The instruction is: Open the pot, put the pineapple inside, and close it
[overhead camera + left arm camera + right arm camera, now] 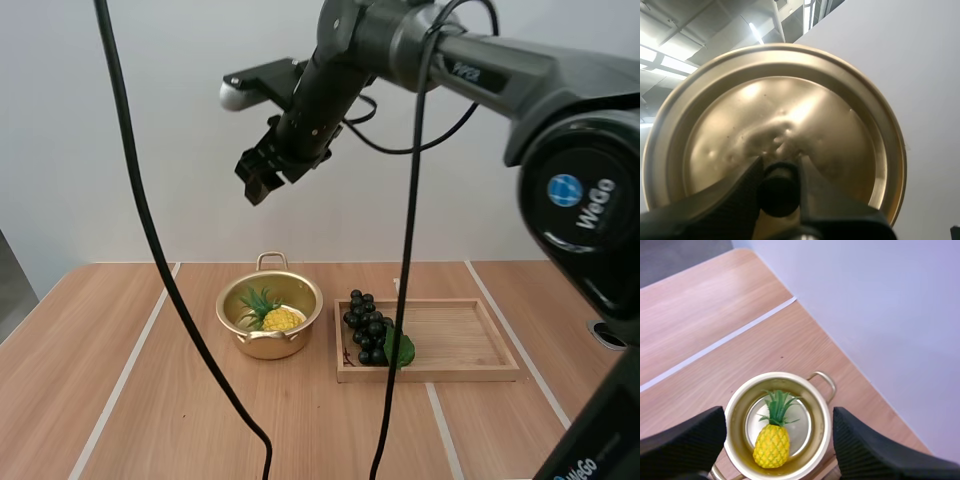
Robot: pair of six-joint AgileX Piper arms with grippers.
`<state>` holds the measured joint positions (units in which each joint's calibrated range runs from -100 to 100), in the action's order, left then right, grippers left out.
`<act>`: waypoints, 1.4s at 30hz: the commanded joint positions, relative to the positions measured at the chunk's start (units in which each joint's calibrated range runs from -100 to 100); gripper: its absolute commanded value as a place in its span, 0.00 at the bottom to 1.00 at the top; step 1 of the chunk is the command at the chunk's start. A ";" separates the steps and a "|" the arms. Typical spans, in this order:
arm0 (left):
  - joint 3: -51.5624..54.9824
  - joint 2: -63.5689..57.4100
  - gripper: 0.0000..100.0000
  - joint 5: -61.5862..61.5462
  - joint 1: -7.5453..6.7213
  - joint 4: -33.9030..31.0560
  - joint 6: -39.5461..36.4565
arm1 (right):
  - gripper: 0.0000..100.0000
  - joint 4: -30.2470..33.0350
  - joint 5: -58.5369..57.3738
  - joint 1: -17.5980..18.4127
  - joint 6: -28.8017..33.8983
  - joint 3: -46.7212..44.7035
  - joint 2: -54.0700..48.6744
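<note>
An open gold pot (268, 346) stands on the table's middle with a yellow pineapple (275, 317) lying inside it, leaves toward the left. My right gripper (262, 174) hangs high above the pot, open and holding nothing. From the right wrist view I look straight down on the pot (777, 375) and the pineapple (771, 444) between the spread fingers (685, 445). My left gripper (779, 192) is shut on the black knob (778, 190) of the gold lid (775, 120), which is held up in the air, away from the pot.
A wooden tray (470, 340) lies just right of the pot, with a bunch of dark grapes (366, 328) and a green leaf at its left end. White tape lines cross the wooden table (120, 400).
</note>
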<state>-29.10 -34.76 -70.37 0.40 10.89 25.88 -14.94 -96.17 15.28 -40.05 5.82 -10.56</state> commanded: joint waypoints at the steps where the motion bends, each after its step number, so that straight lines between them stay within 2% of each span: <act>1: -0.28 -0.08 0.00 1.44 0.11 0.45 -0.41 | 1.00 0.60 1.34 -3.24 0.16 0.40 -5.08; 7: -0.28 -0.18 0.00 -1.34 0.11 0.45 -0.41 | 1.00 0.60 8.38 -11.84 4.21 0.40 -13.95; 13: -0.28 -0.18 0.00 -3.15 0.11 0.45 -2.13 | 1.00 0.60 12.26 -18.97 6.75 0.40 -19.73; 19: -0.28 -0.18 0.00 -6.65 0.11 0.45 -5.93 | 1.00 0.60 12.41 -23.30 9.97 0.40 -22.29; 26: -0.28 0.54 0.00 -13.31 0.11 0.45 -9.67 | 0.98 0.60 15.23 -25.93 11.02 -3.44 -22.29; 29: -0.28 1.82 0.00 -17.26 0.11 0.45 -10.34 | 0.29 0.60 17.82 -26.56 12.23 -7.76 -22.29; 30: -0.28 2.38 0.00 -18.42 0.11 0.45 -10.58 | 0.00 0.60 18.24 -26.74 12.76 -9.28 -22.29; 36: 2.95 5.84 0.00 -26.10 0.11 2.81 -10.88 | 0.00 0.60 23.74 -26.85 13.01 -19.61 -22.29; 42: 16.12 6.10 0.00 -19.80 0.11 6.51 -10.88 | 0.00 0.60 36.30 -26.85 11.98 -31.31 -22.43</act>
<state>-19.73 -28.76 -95.32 0.40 14.53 15.61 -14.29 -66.10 -11.29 -27.35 -21.97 -32.08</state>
